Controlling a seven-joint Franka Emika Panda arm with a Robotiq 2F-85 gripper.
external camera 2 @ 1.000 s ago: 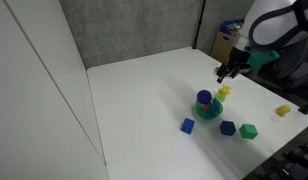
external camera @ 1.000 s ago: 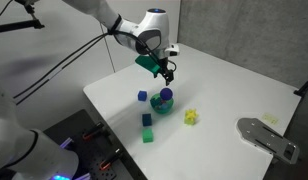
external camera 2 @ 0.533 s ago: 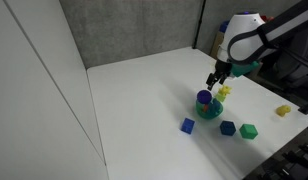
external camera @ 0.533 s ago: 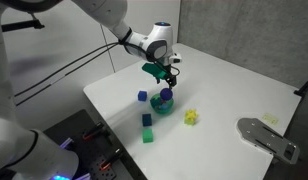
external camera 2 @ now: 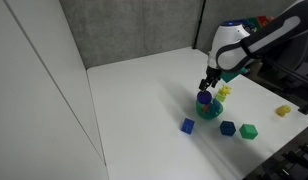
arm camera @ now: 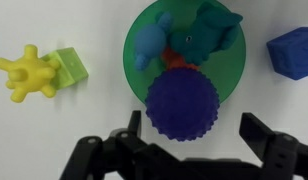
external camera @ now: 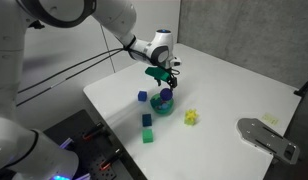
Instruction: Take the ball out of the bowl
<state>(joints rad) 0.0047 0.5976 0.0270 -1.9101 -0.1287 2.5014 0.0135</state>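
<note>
Your gripper (arm camera: 192,126) is coming in from the bottom of the wrist view with its fingers (arm camera: 134,122) spread wide, one on each side of the ball (arm camera: 187,104). It is gripping nothing, and a narrow gap is showing between the ball and each finger.

The purple, bumpy ball is sitting at the near edge of the bowl (arm camera: 134,72), overlapping its rim on your side. It is resting against the things that are filling the rest of the green bowl. Those are a blue toy (arm camera: 149,45), a teal toy (arm camera: 209,30) and a small red piece (arm camera: 174,58) wedged between them.

Off to one side of the bowl a yellow-green cube (arm camera: 71,68) is lying on the white table (arm camera: 94,120). It is touching a yellow spiky toy (arm camera: 29,73). On the opposite side a blue cube (arm camera: 292,52) is sitting apart from the bowl.

In both exterior views the arm is reaching down over the bowl, and the gripper (external camera: 166,82) (external camera 2: 205,85) is hanging just above the ball (external camera: 166,95) (external camera 2: 203,98). The ball is riding high in the bowl (external camera: 166,107) (external camera 2: 208,111).

Farther out in an exterior view, a green cube (external camera: 148,135) is lying near the table's front edge. A grey flat object (external camera: 269,137) is resting well apart at the right edge.
</note>
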